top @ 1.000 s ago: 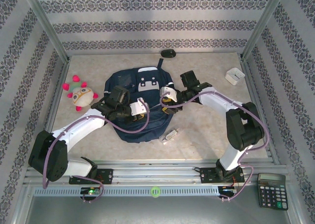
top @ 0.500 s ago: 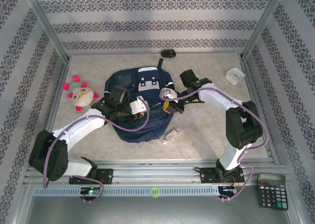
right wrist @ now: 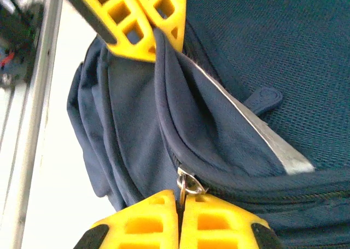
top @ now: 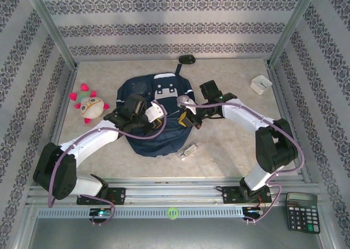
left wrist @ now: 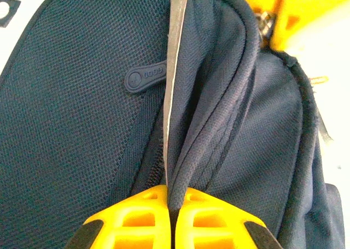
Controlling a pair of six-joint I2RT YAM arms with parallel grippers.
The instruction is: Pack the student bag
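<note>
white arms point(top: 93, 137), purple cables point(top: 51, 197), yellow jaws

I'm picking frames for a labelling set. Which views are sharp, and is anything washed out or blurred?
Top external: evenly lit, sharp; the student bag reads clearly. Left wrist: bag mesh crisp, table at upper right blown out white. Right wrist: zipper pull in focus, rail at the left edge blurred, table beside it overexposed.

The navy student bag point(top: 157, 142) has grey-white patches point(top: 163, 90) and a silver stripe point(left wrist: 174, 68); the left claw point(left wrist: 170, 198) and right claw point(right wrist: 179, 201) are yellow.
</note>
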